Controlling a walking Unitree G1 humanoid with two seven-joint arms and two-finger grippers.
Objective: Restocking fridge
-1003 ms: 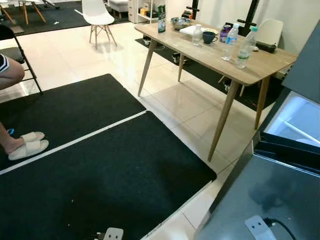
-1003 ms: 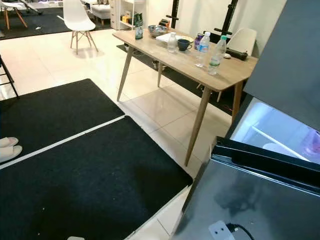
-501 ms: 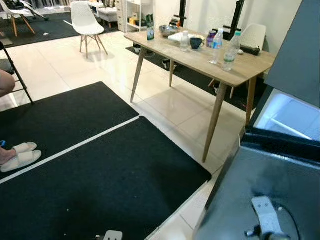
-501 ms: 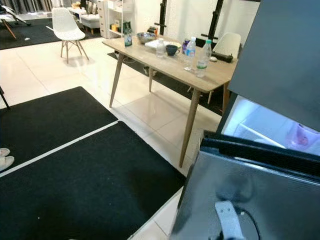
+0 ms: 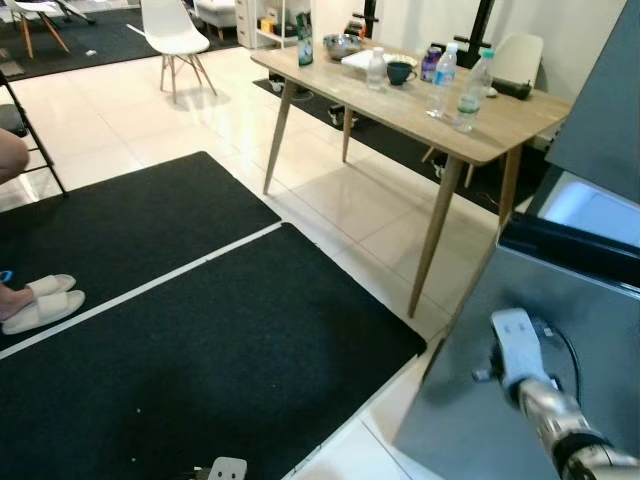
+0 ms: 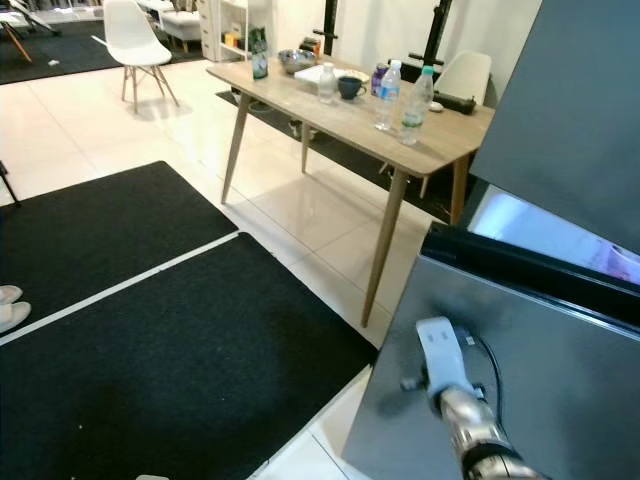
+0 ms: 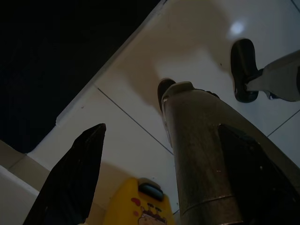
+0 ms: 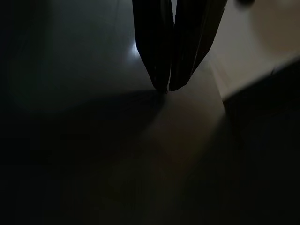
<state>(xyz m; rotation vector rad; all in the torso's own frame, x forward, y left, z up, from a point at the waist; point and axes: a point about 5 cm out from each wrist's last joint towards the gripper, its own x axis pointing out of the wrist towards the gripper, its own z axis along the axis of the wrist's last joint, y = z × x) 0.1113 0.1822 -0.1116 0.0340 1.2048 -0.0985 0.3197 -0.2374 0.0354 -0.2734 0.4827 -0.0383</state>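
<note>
The fridge stands at my right, with a grey door panel (image 6: 560, 350) low in front of me and its lit inside (image 6: 530, 225) behind a black rim. My right arm, with its white wrist mount (image 5: 515, 345), is raised in front of that panel. In the right wrist view my right gripper (image 8: 168, 88) is shut, its tips together close against a dark grey surface. My left gripper (image 7: 161, 136) hangs over the white floor tiles with its fingers (image 7: 70, 178) wide apart. A yellow container with a cartoon print (image 7: 138, 208) sits between them near their base; I cannot tell whether they touch it.
A wooden table (image 5: 500, 125) left of the fridge carries water bottles (image 5: 468, 80), a cup and a bowl. Black mats (image 5: 220, 350) cover the floor in front. A person's slippered foot (image 5: 40, 300) is at far left. A white chair (image 5: 170, 25) stands behind.
My right arm has risen into view in front of the grey fridge panel. The camera has shifted slightly, so the table and fridge sit differently in the picture.
</note>
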